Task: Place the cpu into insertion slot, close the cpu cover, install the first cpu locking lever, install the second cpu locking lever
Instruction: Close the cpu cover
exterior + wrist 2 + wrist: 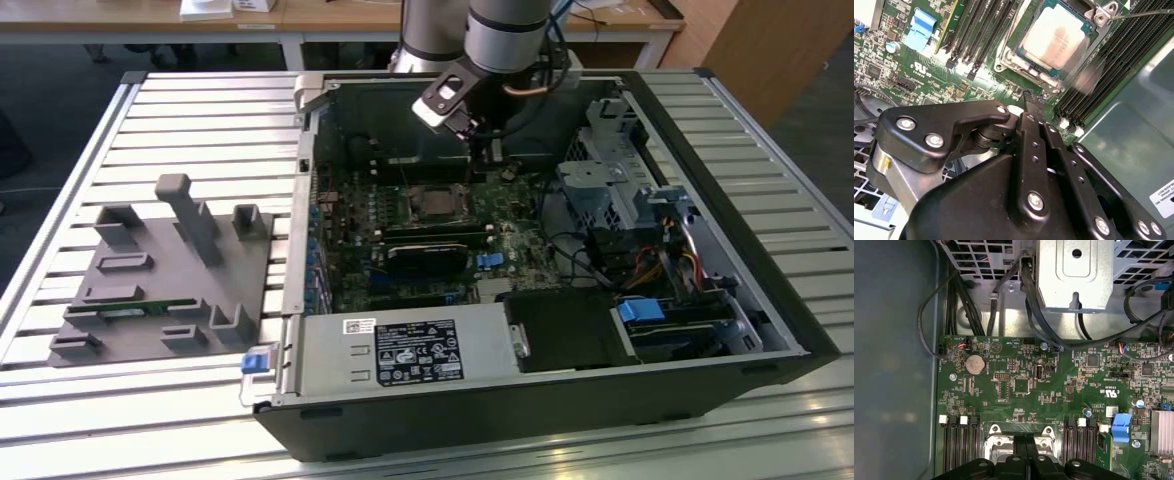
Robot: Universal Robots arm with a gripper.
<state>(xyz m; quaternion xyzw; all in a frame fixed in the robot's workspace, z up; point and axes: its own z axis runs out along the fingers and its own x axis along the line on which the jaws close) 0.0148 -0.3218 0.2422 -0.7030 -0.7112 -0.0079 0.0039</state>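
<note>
The cpu [1056, 37] lies in the insertion slot [1040, 79] on the green board, its pale metal top showing beside the cpu cover [1088, 46], which is still open. A thin wire lever [1141, 14] runs off from the socket frame's corner tab. My gripper [1030, 98] is shut with nothing between its fingers, and its tip hangs just off the socket's edge. In the first wrist view the gripper [1026, 442] hangs over the socket frame [996, 445]. In the exterior view the gripper [487, 150] hangs inside the case, above and slightly to the exterior view's right of the cpu [434, 204].
Black memory slots [979, 30] flank the socket on both sides. A black card [427, 252] lies nearer the front. A drive cage [607, 180] and cables [1004, 295] stand at the exterior view's right. A grey fixture block [167, 275] sits on the slatted table outside the case.
</note>
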